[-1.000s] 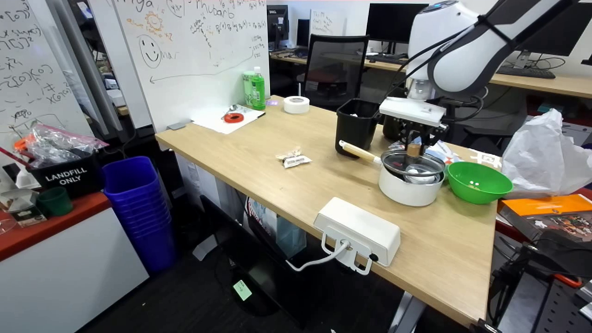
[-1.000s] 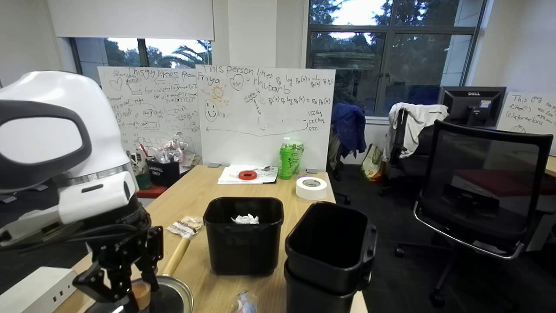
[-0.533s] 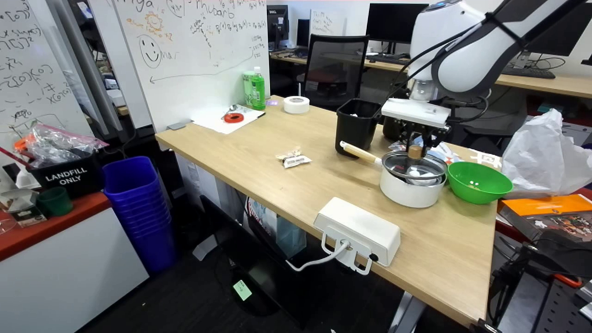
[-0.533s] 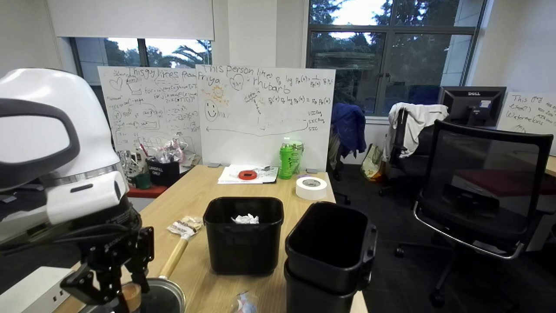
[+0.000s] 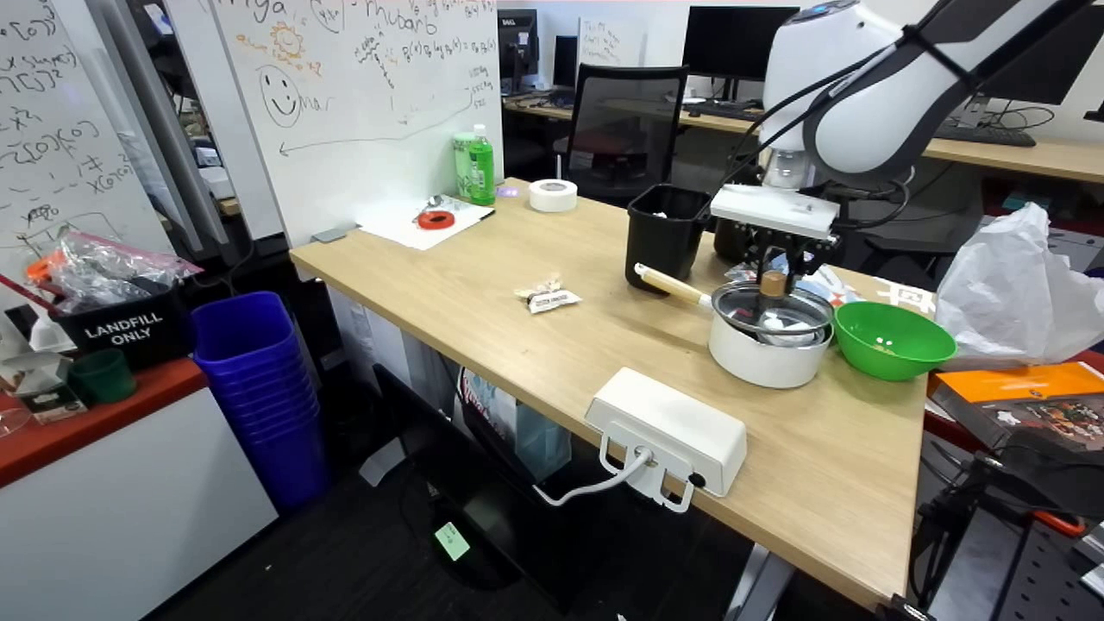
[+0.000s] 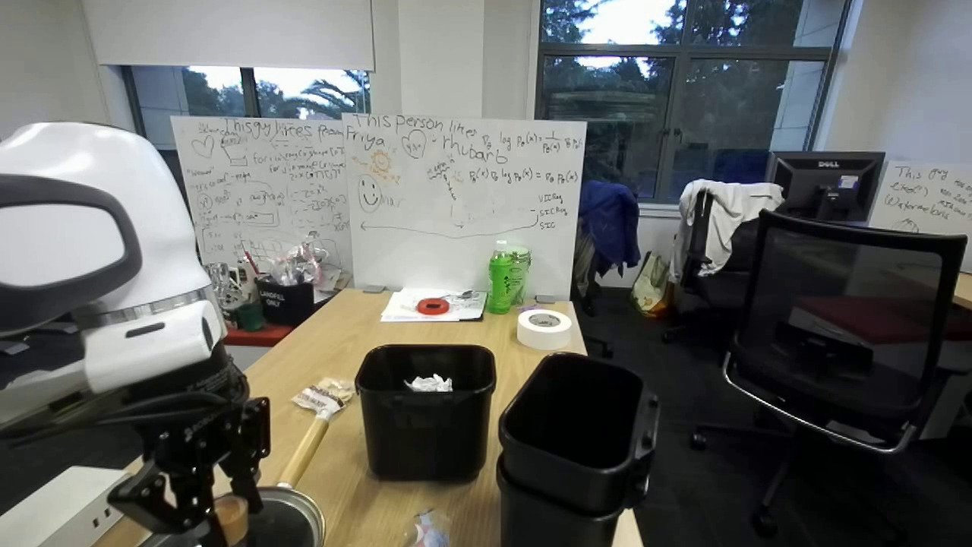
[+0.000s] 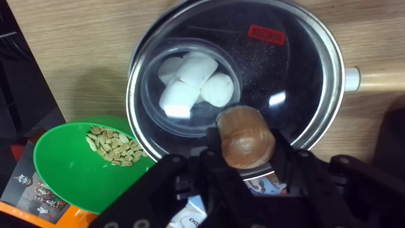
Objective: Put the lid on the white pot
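Lid (image 7: pixel 253 80), just one, is over one white pot (image 5: pixel 763 362).

In an exterior view, a black bin (image 6: pixel 425 437) with a crumpled white wad (image 6: pixel 430 383) inside stands on the table (image 6: pixel 326 346). Nested bins (image 6: pixel 569 471) stand just right of it, a wrapped packet (image 6: pixel 323 396) lies to its left, and behind it are a roll of white tape (image 6: pixel 544 330), a green bottle (image 6: pixel 500 282) and a whiteboard (image 6: pixel 463 190). In an exterior view a green bowl (image 5: pixel 899 368), holding pale nuts (image 7: pixel 115 147), stands well apart from the bin.
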### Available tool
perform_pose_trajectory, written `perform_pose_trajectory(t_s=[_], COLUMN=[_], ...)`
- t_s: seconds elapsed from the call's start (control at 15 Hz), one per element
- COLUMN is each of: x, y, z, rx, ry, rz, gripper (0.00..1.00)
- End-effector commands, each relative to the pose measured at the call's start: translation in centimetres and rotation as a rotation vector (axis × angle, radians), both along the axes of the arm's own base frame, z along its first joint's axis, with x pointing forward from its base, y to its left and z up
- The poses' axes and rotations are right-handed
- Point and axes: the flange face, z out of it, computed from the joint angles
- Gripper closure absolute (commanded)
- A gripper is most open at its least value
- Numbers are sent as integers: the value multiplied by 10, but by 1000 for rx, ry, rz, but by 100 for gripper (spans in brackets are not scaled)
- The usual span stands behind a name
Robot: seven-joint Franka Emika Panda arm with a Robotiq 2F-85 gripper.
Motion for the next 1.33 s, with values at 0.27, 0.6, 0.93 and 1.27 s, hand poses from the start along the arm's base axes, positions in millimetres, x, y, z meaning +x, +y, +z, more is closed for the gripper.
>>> perform_pose_trajectory(t_s=[0.27, 0.6, 0.93, 1.27], x=[1, 1, -4, -17], y=[-2, 0, -6, -10], z=[-9, -12, -13, -6], rx=[-7, 19, 48, 63], ry=[36, -71, -177, -206], rz=[21, 5, -5, 3], gripper=[84, 84, 84, 84])
